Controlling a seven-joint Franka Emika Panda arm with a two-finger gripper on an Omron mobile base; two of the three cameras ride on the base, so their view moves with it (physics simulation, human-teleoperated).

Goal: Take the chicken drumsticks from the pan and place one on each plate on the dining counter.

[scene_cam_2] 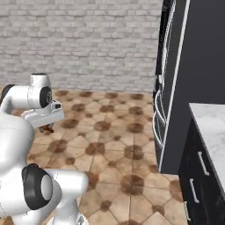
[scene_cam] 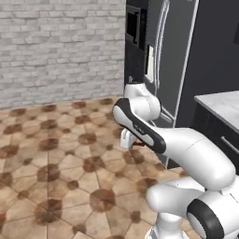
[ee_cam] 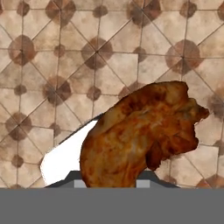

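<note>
Drumstick (ee_cam: pixel 140 135) sits clamped in the gripper (ee_cam: pixel 109 183), carried over the tiled floor (ee_cam: pixel 65 65); a sliver of it shows under the hand in the left base view (scene_cam: pixel 137 144). Jaws are pinched on the meat and show on either side of it. Judgement: light, fairly stiff, greasy skin, lopsided, so it could swivel or slip; the thick end is the safer hold than the thin bone end. Arm is folded close to the base, hand pointing down at the floor, beside the dark fridge (scene_cam: pixel 177 56).
</note>
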